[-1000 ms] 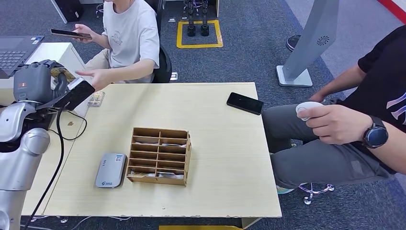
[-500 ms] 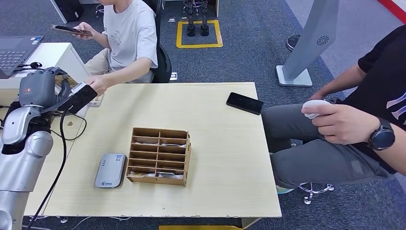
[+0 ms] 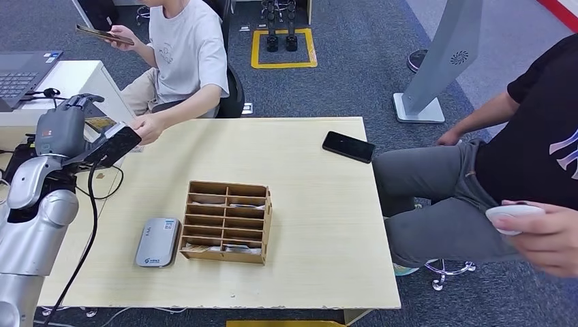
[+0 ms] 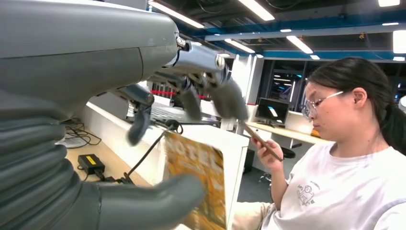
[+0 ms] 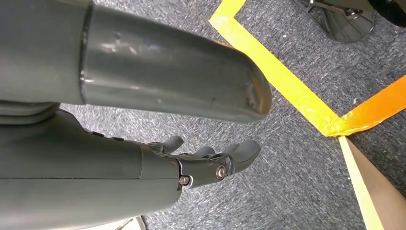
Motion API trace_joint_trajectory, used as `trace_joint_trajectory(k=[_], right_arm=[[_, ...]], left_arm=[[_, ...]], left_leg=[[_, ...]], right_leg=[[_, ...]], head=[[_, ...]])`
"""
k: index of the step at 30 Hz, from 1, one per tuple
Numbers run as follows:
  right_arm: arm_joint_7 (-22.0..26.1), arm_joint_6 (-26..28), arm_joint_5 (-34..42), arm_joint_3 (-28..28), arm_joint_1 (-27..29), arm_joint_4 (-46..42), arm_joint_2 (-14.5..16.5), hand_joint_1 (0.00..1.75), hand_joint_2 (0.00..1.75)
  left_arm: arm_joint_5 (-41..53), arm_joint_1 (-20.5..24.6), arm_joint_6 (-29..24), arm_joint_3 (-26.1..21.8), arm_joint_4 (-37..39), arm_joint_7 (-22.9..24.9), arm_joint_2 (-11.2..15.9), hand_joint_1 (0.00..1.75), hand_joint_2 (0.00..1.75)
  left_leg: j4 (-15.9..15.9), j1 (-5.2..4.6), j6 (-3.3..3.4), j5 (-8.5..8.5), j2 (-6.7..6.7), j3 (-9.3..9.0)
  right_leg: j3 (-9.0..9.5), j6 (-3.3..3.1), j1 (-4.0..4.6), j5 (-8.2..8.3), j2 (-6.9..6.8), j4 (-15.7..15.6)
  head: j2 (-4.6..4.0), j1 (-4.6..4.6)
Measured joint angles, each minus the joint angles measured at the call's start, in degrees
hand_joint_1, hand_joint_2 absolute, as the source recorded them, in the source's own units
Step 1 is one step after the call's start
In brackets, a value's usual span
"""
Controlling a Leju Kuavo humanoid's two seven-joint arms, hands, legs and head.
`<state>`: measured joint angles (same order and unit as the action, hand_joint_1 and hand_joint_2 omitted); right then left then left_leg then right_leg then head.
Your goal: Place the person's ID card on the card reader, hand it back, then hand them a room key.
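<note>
Holding an orange-printed card between thumb and fingers, the left robot hand has dropped toward the counter's 10 o'clock corner as the person's hand reaches in, so handover looks imminent; right robot hand hangs empty, fingers loosely apart.

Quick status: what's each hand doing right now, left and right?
Left hand: holding a yellow card between the thumb and the fingers.
Right hand: hanging over the carpet, fingers slightly curled, holding nothing.
</note>
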<state>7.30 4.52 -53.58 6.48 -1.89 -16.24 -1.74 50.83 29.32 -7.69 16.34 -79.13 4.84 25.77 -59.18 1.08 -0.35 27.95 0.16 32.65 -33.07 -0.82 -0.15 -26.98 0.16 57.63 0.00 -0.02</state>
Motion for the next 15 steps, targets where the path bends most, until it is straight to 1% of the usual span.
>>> trace_joint_trajectory(k=[6, 15], right_arm=[[0.0, 0.2, 0.46, 0.01, 0.4, 0.02, -0.14, 0.0, 0.0], [0.0, 0.22, 0.79, 0.01, 0.49, 0.02, -0.21, 0.0, 0.0]], left_arm=[[-0.78, -2.88, -1.6, -0.77, -1.44, -0.56, 1.39, 0.0, 1.75], [-0.86, -4.04, -1.68, -1.39, -2.19, -0.57, 2.17, 0.0, 1.75]], left_leg=[[0.0, 0.01, 0.0, 0.0, -0.03, 0.01], [0.0, 0.01, 0.0, -0.01, -0.04, 0.02]], right_leg=[[-0.01, 0.0, 0.0, -0.01, -0.02, 0.0], [0.0, 0.0, 0.0, 0.01, -0.02, 0.0]], head=[[0.0, 0.01], [0.0, 0.01]])
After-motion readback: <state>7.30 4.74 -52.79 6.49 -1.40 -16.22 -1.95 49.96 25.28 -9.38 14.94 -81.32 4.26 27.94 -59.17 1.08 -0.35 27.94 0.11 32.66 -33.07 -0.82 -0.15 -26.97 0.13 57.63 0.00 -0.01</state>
